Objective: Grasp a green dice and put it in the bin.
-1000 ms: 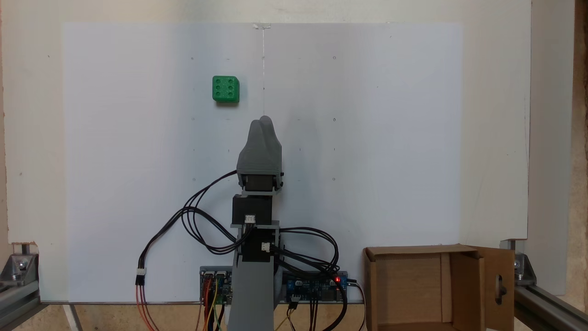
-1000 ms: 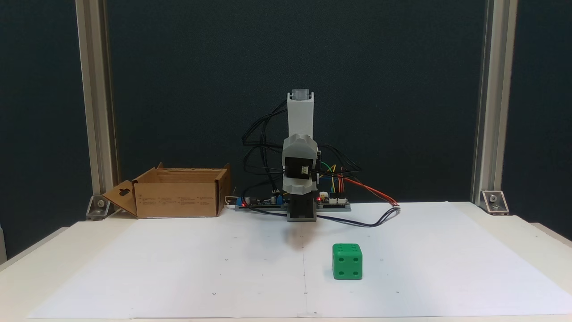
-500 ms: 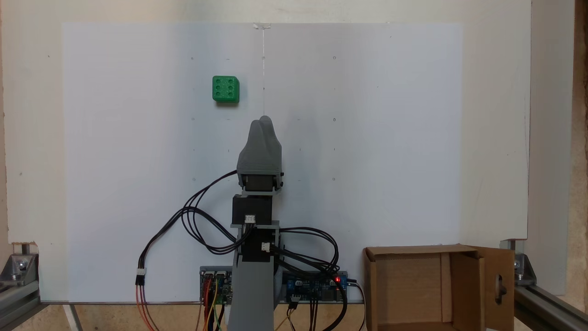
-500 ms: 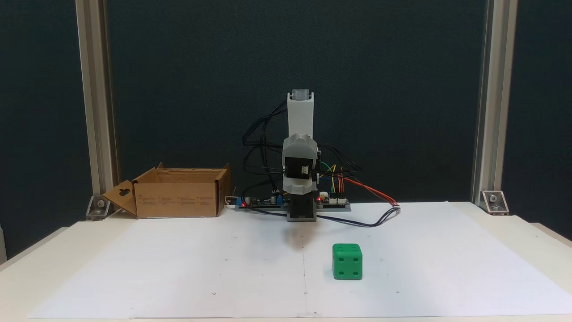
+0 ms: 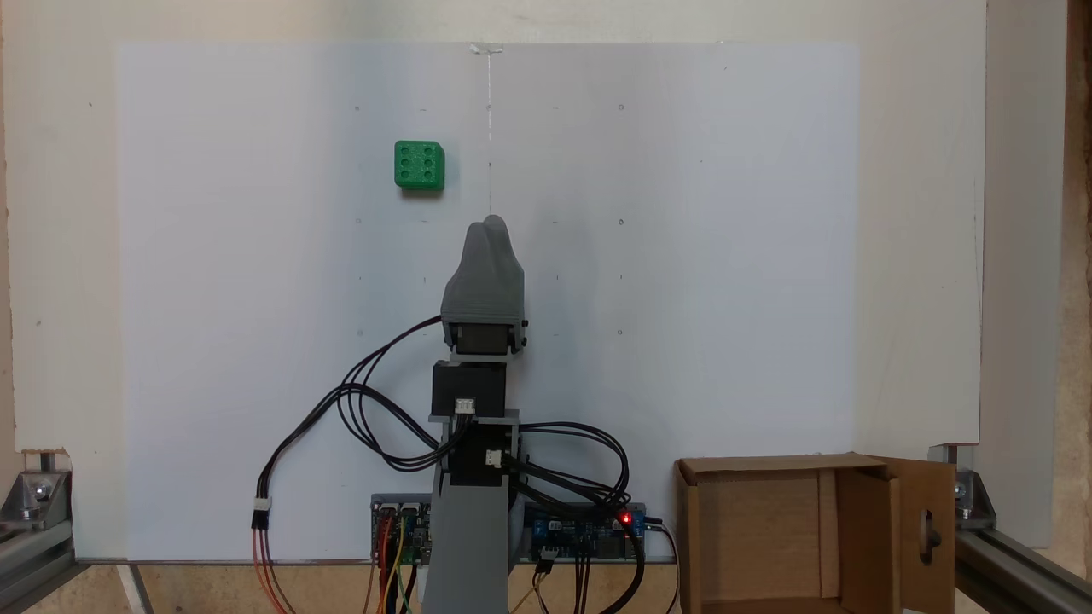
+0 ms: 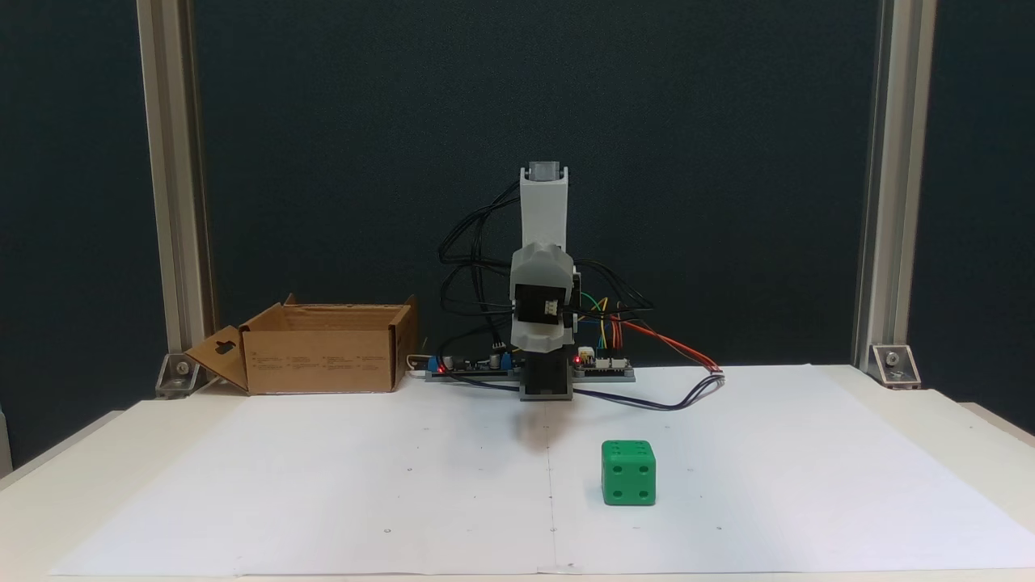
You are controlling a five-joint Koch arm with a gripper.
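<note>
green dice [image 5: 419,165]: plastic, slightly grainy matt faces, rounded edges. bin [image 6: 323,347]: brown corrugated cardboard, matt, raw cut edges. gripper [image 5: 491,223]: grey matt printed-looking plastic, faint layer texture. Arm link [image 6: 544,206]: same plastic in lighter grey. Servo blocks [image 5: 468,388]: black plastic, smooth. Sheet [image 5: 682,256]: white paper, matt. Table [image 6: 48,517]: cream, smooth. Posts [image 6: 889,186]: bare aluminium, satin. Backdrop [image 6: 323,121]: dark matt cloth-like.

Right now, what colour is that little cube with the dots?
Bright green. The green dice shows best in the fixed view facing the arm.
</note>
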